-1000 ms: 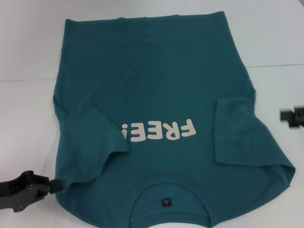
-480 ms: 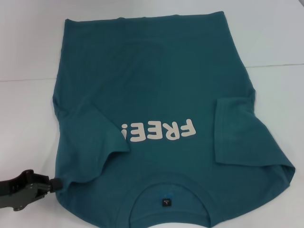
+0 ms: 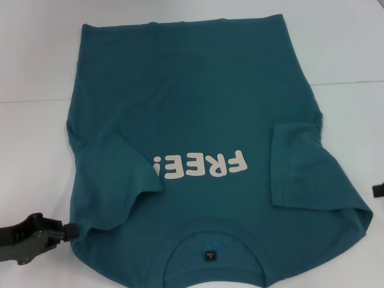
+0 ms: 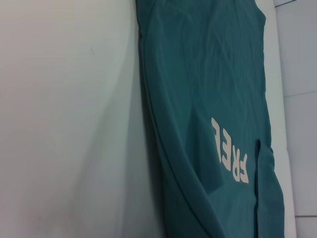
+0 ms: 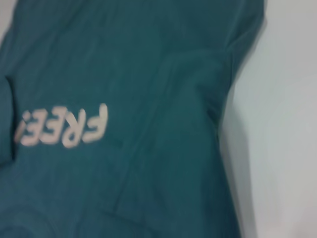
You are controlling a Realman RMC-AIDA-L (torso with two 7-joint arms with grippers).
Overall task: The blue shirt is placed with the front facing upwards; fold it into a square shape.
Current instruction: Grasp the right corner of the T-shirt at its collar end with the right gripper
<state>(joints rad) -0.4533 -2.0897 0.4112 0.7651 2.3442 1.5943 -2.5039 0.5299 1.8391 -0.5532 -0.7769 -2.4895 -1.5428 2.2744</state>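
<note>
Lying front-up on the white table, the blue shirt is spread with its neckline toward the robot and its hem at the far side. White lettering "FREE!" reads upside down in the head view, across the chest. Both short sleeves are folded inward onto the body: the left sleeve covers the edge of the exclamation mark, and the right sleeve lies flat just beside the letter F. A small dark label sits inside the round neckline.

Left gripper: black, low at the near-left corner of the table, its tip touching the shirt's edge at the left shoulder. It is pressed together, apparently pinching the cloth. Left wrist view shows only the shirt's long left side edge against the table, plus part of the lettering.

Right gripper: only a dark sliver at the right border of the head view, close to the shirt's right shoulder corner. Its finger state cannot be told. Right wrist view looks down on the folded right sleeve and the lettering, with bare table beside the shirt's right edge.

No containers on the table.
</note>
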